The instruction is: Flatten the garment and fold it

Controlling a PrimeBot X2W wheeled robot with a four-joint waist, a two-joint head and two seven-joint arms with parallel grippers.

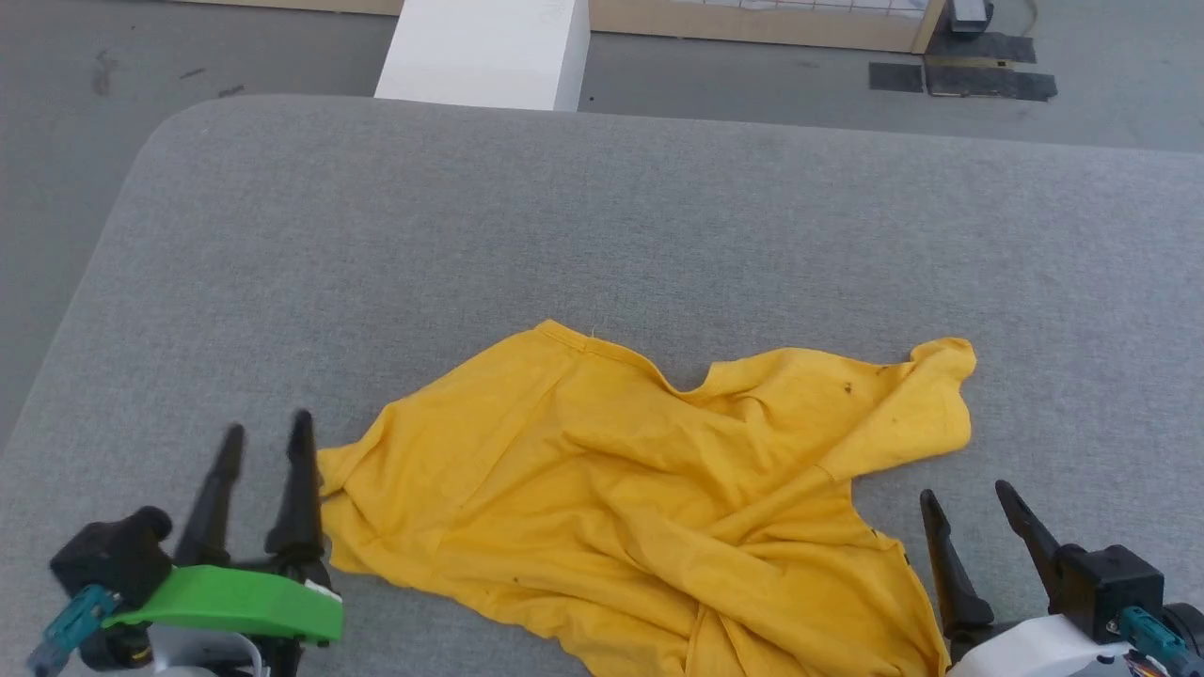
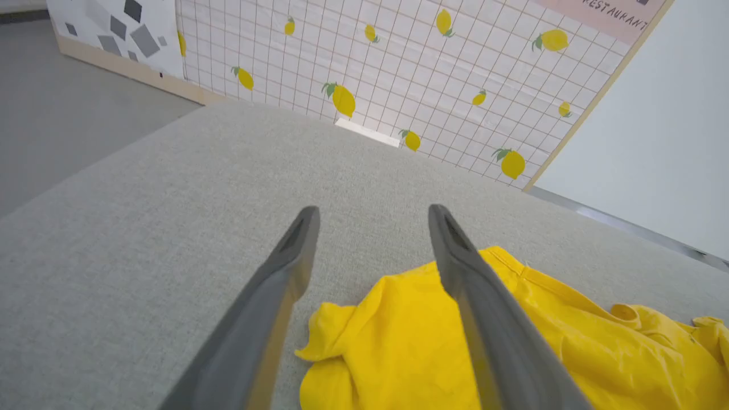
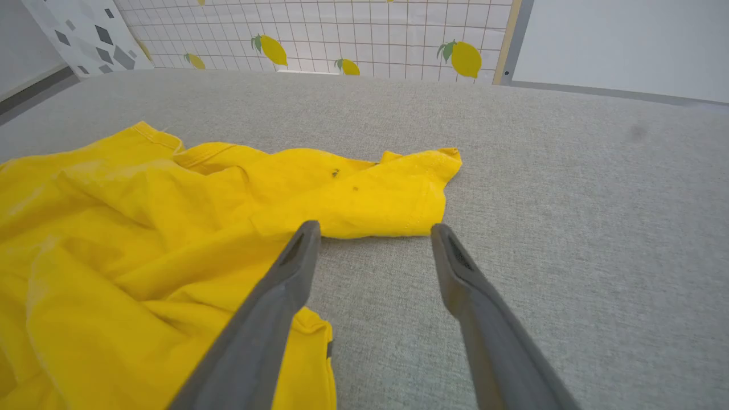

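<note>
1. Head view: grey fabric bench (image 1: 602,207) takes up most of the frame. Its far-left corner is rounded, with grey floor beyond the far and left edges.
2. Shirt (image 1: 640,489): mustard yellow, crumpled and heavily creased. It lies on the bench at the near edge, centre to right. One sleeve sticks out toward the right edge and a stitched hem faces the far edge.
3. Lemon-print grid panel (image 2: 398,68) stands past the far edge in the left wrist view. White block (image 1: 489,47) sits on the floor beyond the far edge.
4. Left gripper (image 1: 267,425): near-left corner, fingers spread apart, nothing between them. Inner finger is just beside the shirt's left corner; can't tell if it touches. Green cover (image 1: 235,602) on the wrist.
5. Right gripper (image 1: 964,492): near-right, fingers spread wide and empty. Tips are over bare bench just beside the shirt's right edge, below the sleeve.
6. Dark specks (image 1: 847,386) on the shirt near the sleeve.
</note>
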